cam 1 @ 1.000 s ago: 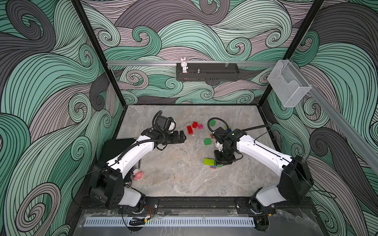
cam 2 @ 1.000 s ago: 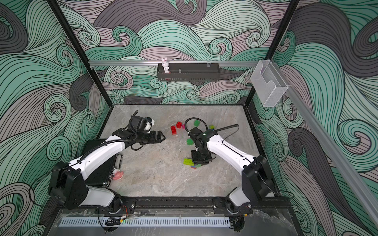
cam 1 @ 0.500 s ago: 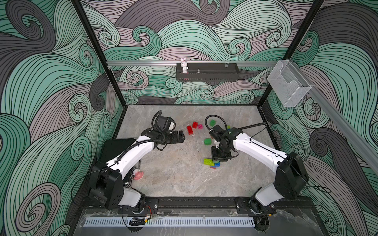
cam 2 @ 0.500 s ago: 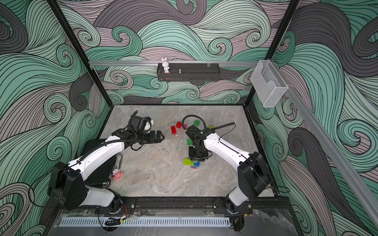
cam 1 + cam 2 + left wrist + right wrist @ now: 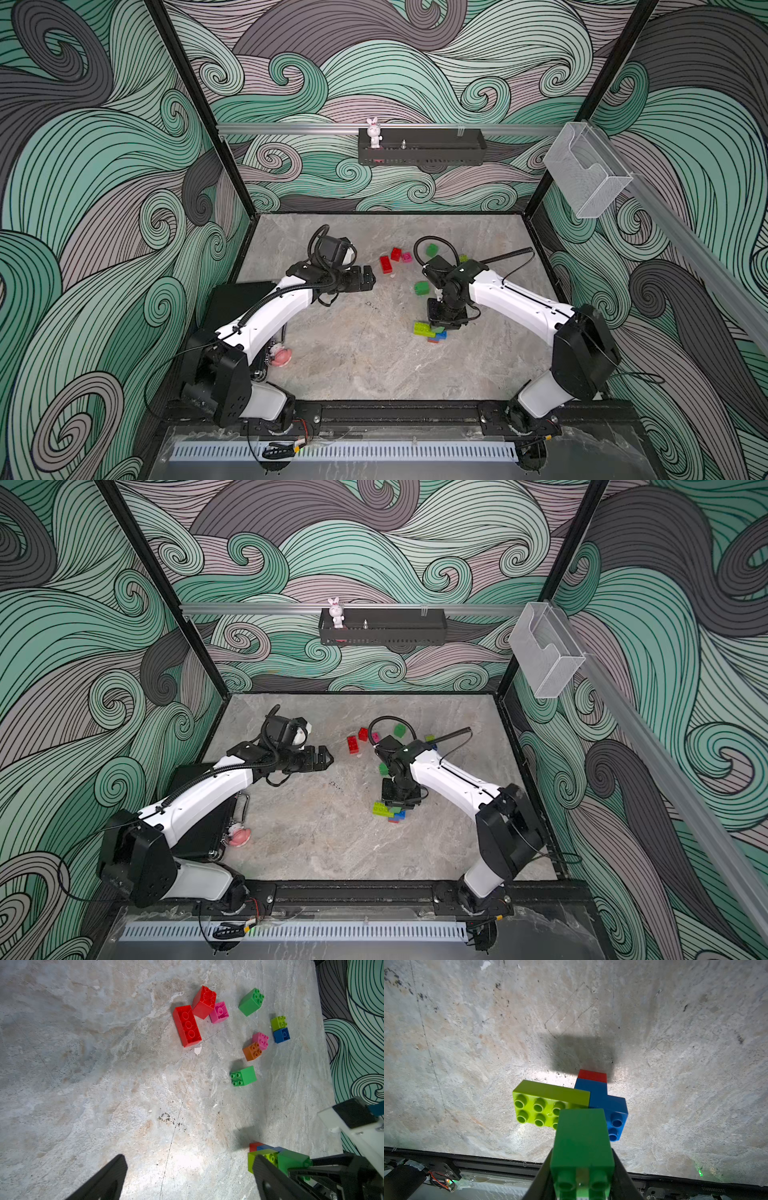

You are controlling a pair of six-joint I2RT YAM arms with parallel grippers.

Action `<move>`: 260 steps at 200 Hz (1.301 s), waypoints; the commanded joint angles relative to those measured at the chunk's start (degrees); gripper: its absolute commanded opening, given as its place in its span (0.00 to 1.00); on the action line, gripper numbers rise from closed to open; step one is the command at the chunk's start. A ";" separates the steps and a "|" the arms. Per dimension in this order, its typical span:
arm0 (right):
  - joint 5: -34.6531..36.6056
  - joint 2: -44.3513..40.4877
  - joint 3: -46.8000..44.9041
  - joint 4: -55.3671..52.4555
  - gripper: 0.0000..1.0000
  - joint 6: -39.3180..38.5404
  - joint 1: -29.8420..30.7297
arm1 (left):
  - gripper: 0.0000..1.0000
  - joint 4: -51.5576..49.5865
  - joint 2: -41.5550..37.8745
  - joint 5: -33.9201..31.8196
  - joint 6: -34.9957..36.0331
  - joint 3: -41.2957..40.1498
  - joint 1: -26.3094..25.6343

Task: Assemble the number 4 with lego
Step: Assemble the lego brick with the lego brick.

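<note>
My right gripper (image 5: 581,1157) is shut on a dark green lego brick (image 5: 581,1138). It holds the brick over a small assembly: a lime brick (image 5: 548,1103), a blue brick (image 5: 608,1105) and a red brick (image 5: 592,1076) beneath. Whether the green brick touches them I cannot tell. In a top view the assembly (image 5: 426,330) lies right of centre. My left gripper (image 5: 189,1160) is open and empty, hovering left of centre (image 5: 368,279). Loose lego lies beyond: a long red brick (image 5: 188,1025), a red square brick (image 5: 204,1001), pink (image 5: 219,1012), orange (image 5: 252,1051) and green (image 5: 243,1076) bricks.
A black shelf (image 5: 422,147) on the back wall carries a white rabbit figurine (image 5: 374,132). A white mesh bin (image 5: 586,174) hangs on the right rail. A black case (image 5: 241,299) and a pink object (image 5: 282,356) lie by the left arm's base.
The right arm has shifted slightly to the left, still holding the green brick over the assembly. The left arm has barely moved.
</note>
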 commanded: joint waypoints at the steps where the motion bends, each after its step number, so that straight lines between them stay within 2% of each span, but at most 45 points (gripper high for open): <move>1: 0.90 0.29 -0.70 -0.49 0.00 1.04 0.50 | 0.99 -1.12 -0.93 -1.05 0.78 0.03 -0.19; 161: 3.00 3.80 -0.44 -1.98 0.00 1.64 1.89 | 0.99 -0.50 -1.62 -1.32 1.08 -0.58 -0.18; 260: 6.92 8.65 -1.83 -7.83 0.00 -5.48 2.50 | 0.99 0.36 -1.77 -1.23 1.14 -1.29 -0.20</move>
